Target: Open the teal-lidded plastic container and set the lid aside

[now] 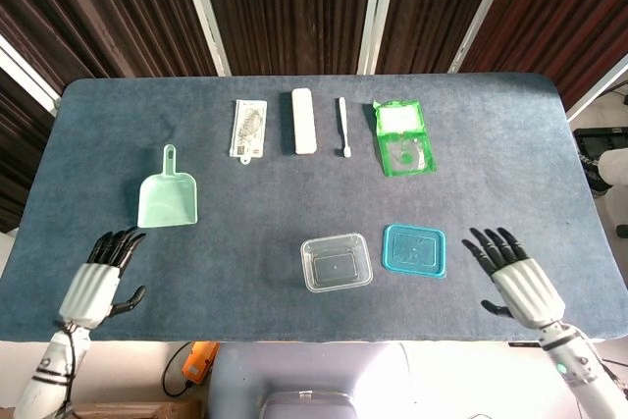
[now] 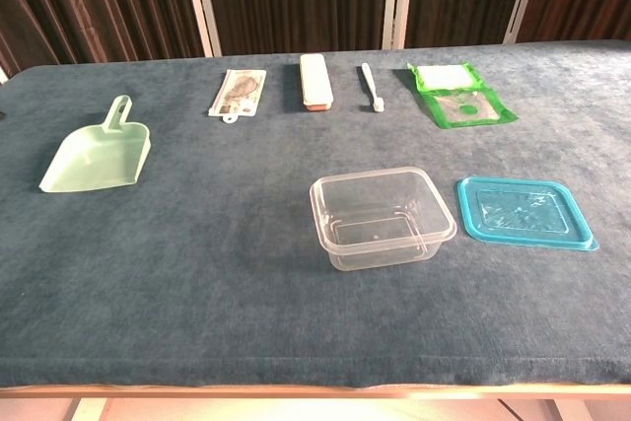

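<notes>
The clear plastic container [image 1: 337,262] [image 2: 382,215] stands open and empty near the table's front middle. Its teal lid [image 1: 414,249] [image 2: 525,211] lies flat on the cloth just to the right of it, a small gap between them. My right hand [image 1: 516,278] hovers at the front right edge, fingers spread, holding nothing, a little right of the lid. At the front left edge my left hand [image 1: 101,280] is also open and empty. Neither hand shows in the chest view.
A pale green scoop [image 1: 167,197] [image 2: 95,157] lies at the left. Along the back sit a printed packet [image 1: 249,128], a white case [image 1: 303,120], a white toothbrush [image 1: 343,126] and a green pouch [image 1: 402,137]. The table [image 1: 491,174] has a blue cloth.
</notes>
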Action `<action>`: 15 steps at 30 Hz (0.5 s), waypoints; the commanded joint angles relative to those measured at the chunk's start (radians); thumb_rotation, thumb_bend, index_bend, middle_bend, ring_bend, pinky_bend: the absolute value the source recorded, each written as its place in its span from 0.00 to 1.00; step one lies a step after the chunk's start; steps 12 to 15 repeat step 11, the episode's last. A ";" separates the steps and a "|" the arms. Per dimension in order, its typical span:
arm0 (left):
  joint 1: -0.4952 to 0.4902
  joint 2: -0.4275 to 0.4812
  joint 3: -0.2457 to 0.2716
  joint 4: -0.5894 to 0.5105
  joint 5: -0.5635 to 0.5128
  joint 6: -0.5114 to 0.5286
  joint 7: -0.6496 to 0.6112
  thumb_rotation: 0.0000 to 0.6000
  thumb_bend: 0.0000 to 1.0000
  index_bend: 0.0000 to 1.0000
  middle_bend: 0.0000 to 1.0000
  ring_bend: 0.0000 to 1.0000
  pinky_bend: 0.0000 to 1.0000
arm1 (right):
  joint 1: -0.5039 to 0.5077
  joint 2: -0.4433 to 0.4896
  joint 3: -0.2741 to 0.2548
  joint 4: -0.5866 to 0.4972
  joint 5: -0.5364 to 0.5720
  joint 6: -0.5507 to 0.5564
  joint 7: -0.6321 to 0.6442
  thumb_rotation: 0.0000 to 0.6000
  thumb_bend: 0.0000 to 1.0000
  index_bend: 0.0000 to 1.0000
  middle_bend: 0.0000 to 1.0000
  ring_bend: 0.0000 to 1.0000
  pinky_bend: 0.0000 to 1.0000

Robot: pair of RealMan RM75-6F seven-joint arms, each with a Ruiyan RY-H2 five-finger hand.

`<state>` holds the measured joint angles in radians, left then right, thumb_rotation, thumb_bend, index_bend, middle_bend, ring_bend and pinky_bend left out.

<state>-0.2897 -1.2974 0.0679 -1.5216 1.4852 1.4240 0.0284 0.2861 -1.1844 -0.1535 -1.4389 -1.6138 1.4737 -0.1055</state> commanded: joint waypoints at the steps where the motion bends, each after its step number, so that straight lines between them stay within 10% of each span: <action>1: 0.121 0.047 0.036 -0.038 -0.019 0.134 0.180 1.00 0.33 0.00 0.00 0.00 0.00 | -0.153 0.048 0.047 -0.108 0.105 0.163 -0.025 1.00 0.07 0.00 0.00 0.00 0.00; 15: 0.152 0.061 0.027 -0.034 0.062 0.166 0.121 1.00 0.33 0.00 0.00 0.00 0.00 | -0.178 0.053 0.088 -0.112 0.104 0.146 -0.040 1.00 0.07 0.00 0.00 0.00 0.00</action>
